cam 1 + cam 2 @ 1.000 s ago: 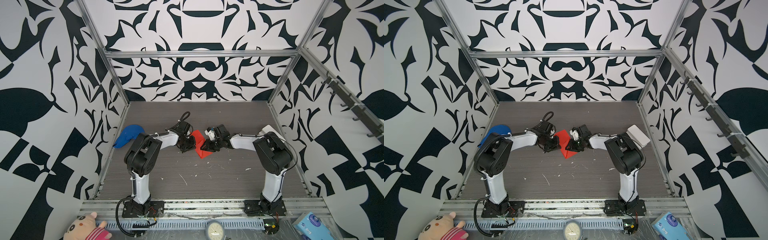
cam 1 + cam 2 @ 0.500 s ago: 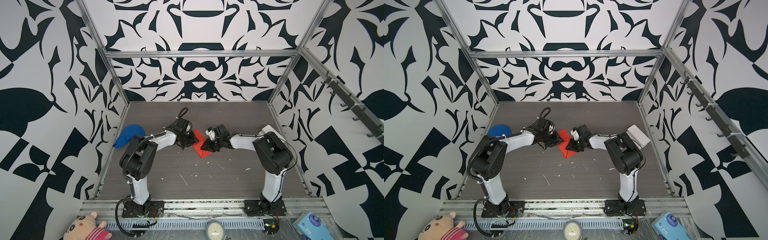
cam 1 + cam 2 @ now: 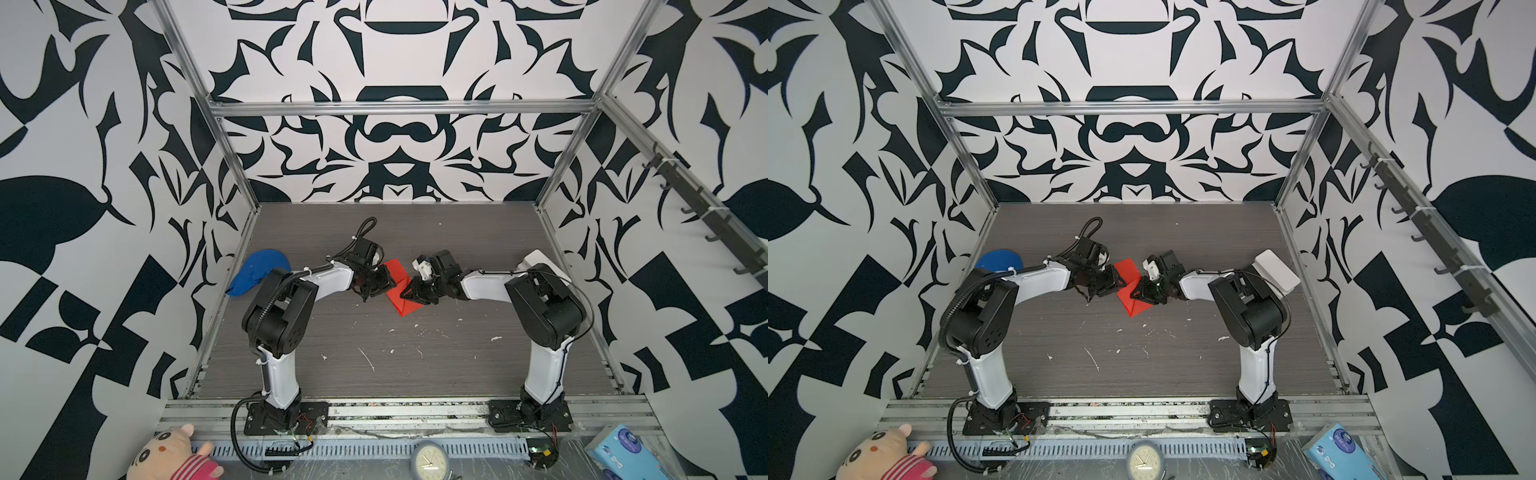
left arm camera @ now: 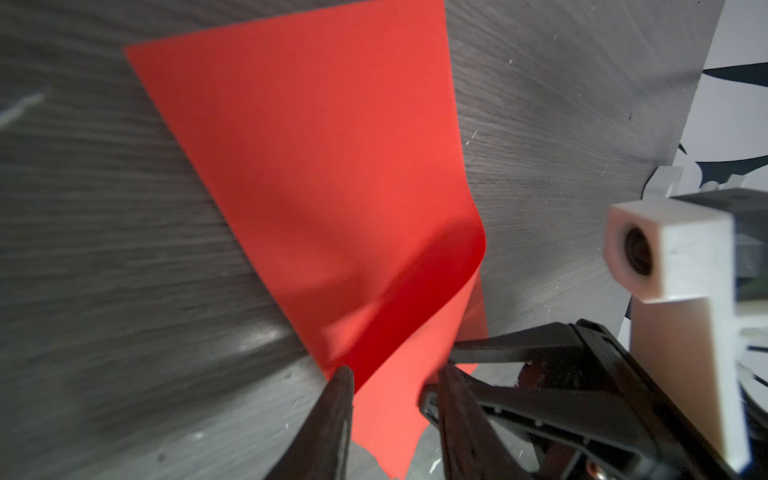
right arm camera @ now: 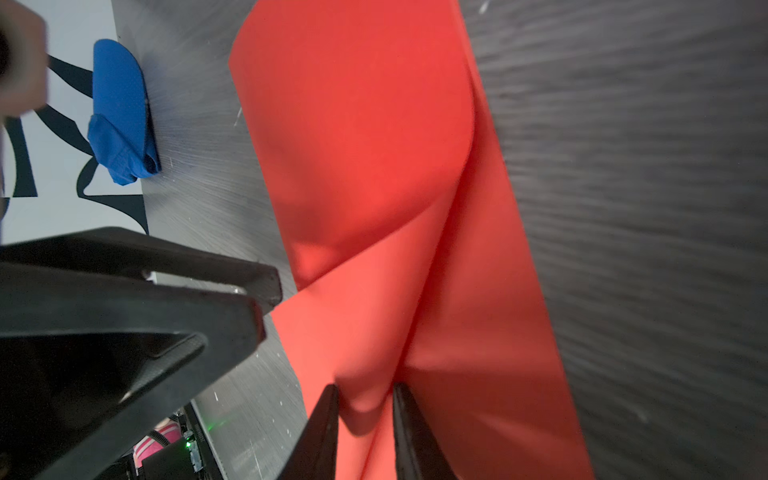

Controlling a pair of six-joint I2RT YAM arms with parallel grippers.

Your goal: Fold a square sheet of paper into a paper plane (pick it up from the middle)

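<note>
1. Change: the left arm (image 3: 984, 307) has its elbow a little further left than a second ago and hides more of the blue cloth (image 3: 998, 259). The right arm (image 3: 1246, 307) and the red paper (image 3: 405, 307) keep their places.
2. Position: in both top views the red paper lies near the middle of the table (image 3: 374, 345), directly between the two grippers.
3. The left gripper (image 4: 392, 374) has its jaws parted. A curled flap of the paper runs between its fingers (image 4: 336, 399) without being pinched.
4. The right gripper (image 5: 365, 390) also has its jaws parted, with a shadowed hump of paper between the fingertips. Whether the tips press on the sheet cannot be told.
5. Paper: thin, smooth, matt and unmarked. One side is turned over in a soft rounded bend, not a flat crease, and the outline is straight-edged with sharp corners.
6. Surroundings: the table is dark grey with a fine wood grain and scattered white flecks. The blue cloth is a soft crumpled lump at the left edge. A smooth white box (image 3: 1277, 270) sits at the right edge.
</note>
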